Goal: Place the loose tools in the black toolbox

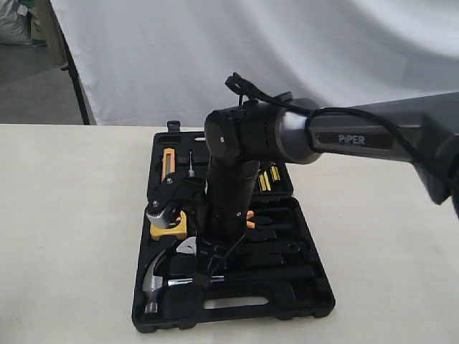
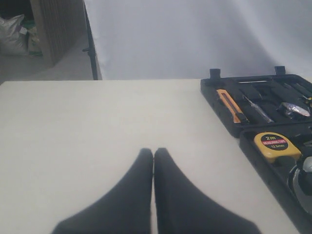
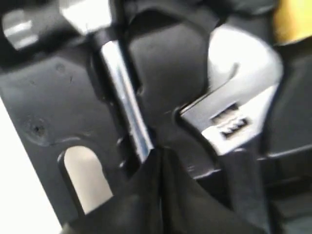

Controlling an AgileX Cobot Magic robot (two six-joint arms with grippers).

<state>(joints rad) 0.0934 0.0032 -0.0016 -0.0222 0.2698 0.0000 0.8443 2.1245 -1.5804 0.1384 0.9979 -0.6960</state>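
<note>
My right gripper [image 3: 157,163] has its 2 fingers pressed together on nothing, tips right at the steel shaft of the claw hammer [image 3: 122,87], which lies in the black toolbox [image 3: 44,97] with the adjustable wrench [image 3: 239,102] just beside them. My left gripper [image 2: 153,155] is likewise closed over the table [image 2: 73,136], the toolbox off to one side of its fingers.

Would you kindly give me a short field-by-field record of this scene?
toolbox: black toolbox lying open on the table
hammer: hammer lying in the front half of the toolbox
wrench: adjustable wrench in the toolbox beside the hammer's shaft
left arm: left gripper shut, over the table
right arm: right gripper shut, tips at the hammer's shaft
</note>
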